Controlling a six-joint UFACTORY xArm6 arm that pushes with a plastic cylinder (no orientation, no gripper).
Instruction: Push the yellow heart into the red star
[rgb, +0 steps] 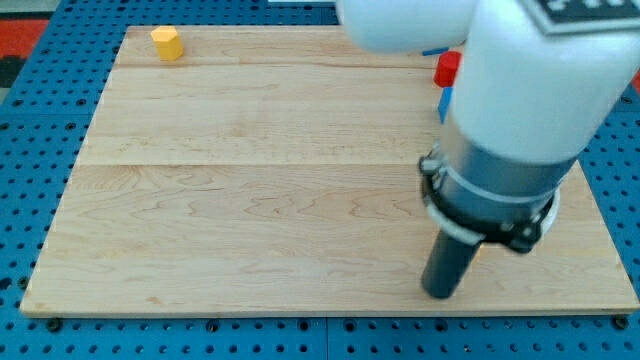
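A yellow block (167, 43) sits near the board's top left corner; its shape reads as a small chunky piece, heart form not clear. A red block (447, 68) shows at the view's top right, partly hidden by the arm, so its star shape cannot be made out. My tip (440, 293) rests on the board near the view's bottom right, far from both blocks. The white and grey arm body covers much of the right side.
A blue block (445, 104) peeks out just below the red one, mostly hidden by the arm. The wooden board (250, 200) lies on a blue perforated table (30, 150). A sliver of orange shows beside the rod.
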